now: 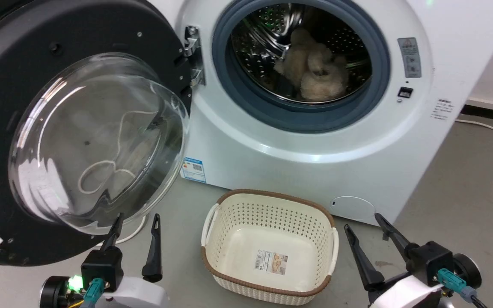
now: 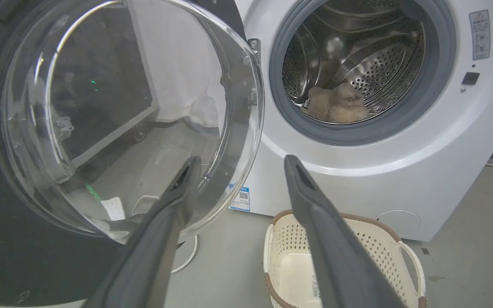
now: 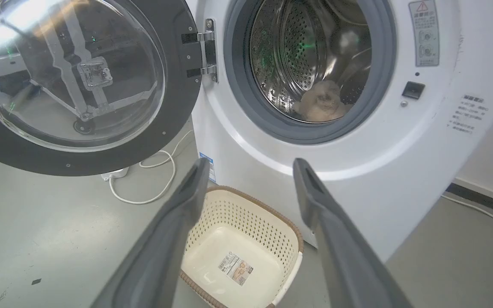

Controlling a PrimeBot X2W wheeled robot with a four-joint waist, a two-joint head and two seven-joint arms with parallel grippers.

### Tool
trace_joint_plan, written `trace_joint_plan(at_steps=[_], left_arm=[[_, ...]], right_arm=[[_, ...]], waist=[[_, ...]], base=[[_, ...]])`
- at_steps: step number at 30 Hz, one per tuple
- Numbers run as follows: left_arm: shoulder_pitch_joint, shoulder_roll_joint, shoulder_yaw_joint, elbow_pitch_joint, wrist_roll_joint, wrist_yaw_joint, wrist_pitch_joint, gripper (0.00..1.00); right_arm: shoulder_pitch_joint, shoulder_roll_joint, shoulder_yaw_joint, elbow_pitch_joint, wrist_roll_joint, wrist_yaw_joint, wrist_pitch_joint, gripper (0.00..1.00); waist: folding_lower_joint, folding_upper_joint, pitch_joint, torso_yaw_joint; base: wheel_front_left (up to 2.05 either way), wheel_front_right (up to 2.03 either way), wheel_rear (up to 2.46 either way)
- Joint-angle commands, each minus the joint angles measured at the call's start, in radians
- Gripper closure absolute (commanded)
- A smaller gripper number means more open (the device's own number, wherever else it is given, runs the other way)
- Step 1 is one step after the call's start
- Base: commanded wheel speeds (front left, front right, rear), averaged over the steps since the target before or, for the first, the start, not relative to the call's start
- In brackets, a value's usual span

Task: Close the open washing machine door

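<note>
Door (image 1: 79, 137) hangs open just ahead of the wide, empty left gripper (image 1: 138, 218), basket (image 1: 268, 214) between it and the equally wide right gripper (image 1: 362, 221).

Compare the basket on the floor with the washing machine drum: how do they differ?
The basket is cream plastic with a brown rim; the drum is steel. The basket holds no laundry; the drum holds a fluffy beige item. The basket opens upward, the drum forward. Both are perforated.
</note>
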Motion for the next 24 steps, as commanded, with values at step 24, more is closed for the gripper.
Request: trace_joint_plan(at_steps=[24], left_arm=[[0.062,0.001,0.03,-0.034,-0.012,0.016,-0.059,0.0]], right_arm=[[-0.053,-0.033,0.108,0.064,0.048,0.0,-0.058,0.0]], waist=[[0.0,0.0,0.005,0.108]], base=[[0.0,0.0,0.0]])
